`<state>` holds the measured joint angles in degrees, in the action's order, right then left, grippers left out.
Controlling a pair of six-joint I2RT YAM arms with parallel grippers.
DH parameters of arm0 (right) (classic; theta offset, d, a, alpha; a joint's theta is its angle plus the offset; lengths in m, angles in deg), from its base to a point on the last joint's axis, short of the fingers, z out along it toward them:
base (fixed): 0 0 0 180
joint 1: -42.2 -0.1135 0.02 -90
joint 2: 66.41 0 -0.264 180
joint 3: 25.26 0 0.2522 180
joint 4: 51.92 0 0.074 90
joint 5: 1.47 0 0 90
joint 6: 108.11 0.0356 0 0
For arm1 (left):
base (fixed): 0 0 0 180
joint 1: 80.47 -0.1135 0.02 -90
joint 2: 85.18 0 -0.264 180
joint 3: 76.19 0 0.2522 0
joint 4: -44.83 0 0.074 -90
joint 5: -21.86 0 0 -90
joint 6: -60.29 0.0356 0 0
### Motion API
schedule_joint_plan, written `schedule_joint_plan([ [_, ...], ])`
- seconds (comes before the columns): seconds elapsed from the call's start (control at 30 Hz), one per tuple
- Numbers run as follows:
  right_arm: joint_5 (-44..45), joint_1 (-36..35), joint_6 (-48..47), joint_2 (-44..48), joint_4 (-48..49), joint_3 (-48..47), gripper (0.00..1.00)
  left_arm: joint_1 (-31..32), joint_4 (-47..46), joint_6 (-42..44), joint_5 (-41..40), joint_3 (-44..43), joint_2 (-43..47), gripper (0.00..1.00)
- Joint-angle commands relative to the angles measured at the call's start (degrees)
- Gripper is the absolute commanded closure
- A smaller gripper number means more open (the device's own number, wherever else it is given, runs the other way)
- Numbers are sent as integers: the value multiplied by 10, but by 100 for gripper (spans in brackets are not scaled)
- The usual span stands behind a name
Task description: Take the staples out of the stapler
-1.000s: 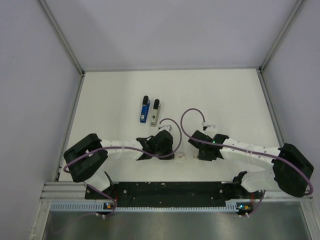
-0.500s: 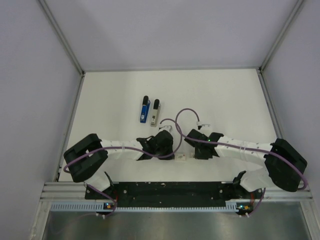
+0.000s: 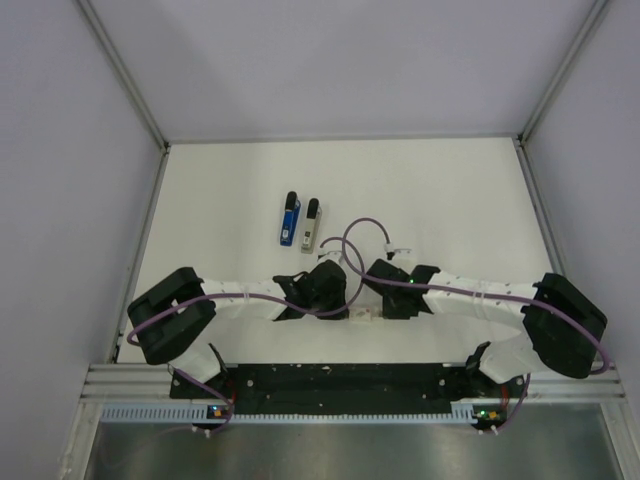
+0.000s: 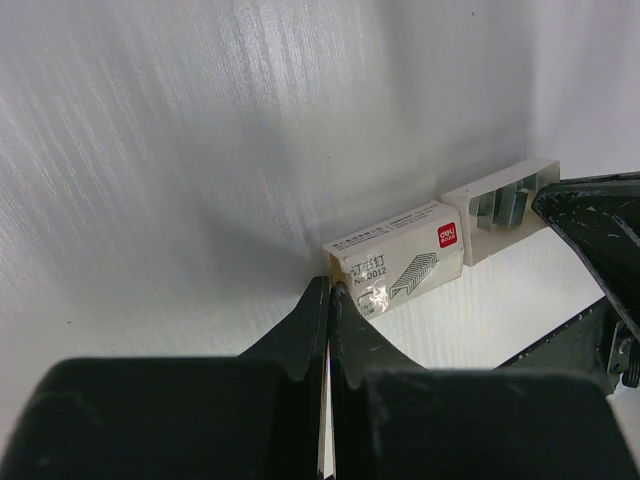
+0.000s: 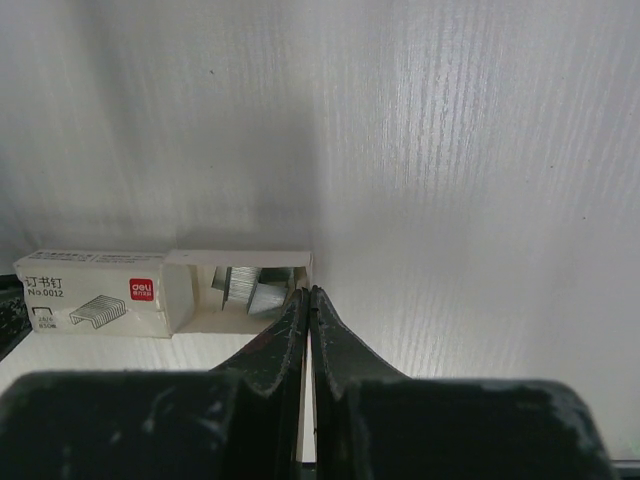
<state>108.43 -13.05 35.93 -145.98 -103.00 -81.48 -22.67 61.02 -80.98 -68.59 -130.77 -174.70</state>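
Two staplers lie side by side at mid-table in the top view, a blue one (image 3: 288, 218) and a grey one (image 3: 311, 222); both are closed, and the staples are hidden. Both grippers are well in front of them, at a small white staple box (image 3: 362, 315). My left gripper (image 4: 329, 287) is shut, its tips against the left end of the box sleeve (image 4: 395, 268). My right gripper (image 5: 306, 292) is shut too, its tips touching the right end of the pulled-out tray (image 5: 255, 262), which holds silvery strips (image 5: 240, 285).
The table is bounded by metal-framed white walls on the left, right and back (image 3: 340, 140). The arm bases sit on a black rail (image 3: 340, 380) at the near edge. Purple cables (image 3: 365, 235) loop above both wrists.
My right arm has swung left, its shut gripper pushing the tray up to the box's sleeve. The left arm and both staplers have not moved.
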Motion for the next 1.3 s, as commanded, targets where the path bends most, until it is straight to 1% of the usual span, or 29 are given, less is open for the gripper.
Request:
schedule_joint_plan([
  [0.0, 4, -12, -2, -6, 8, -25, 100, 3, -19, 6, -3, -9, 0, 100],
  [0.57, 12, -25, 15, 7, 8, -4, 100, 3, -14, 7, -6, -12, 0, 100],
  [1.27, 37, -31, 31, 29, -17, 15, 100, 4, -10, 7, -3, -19, -7, 100],
])
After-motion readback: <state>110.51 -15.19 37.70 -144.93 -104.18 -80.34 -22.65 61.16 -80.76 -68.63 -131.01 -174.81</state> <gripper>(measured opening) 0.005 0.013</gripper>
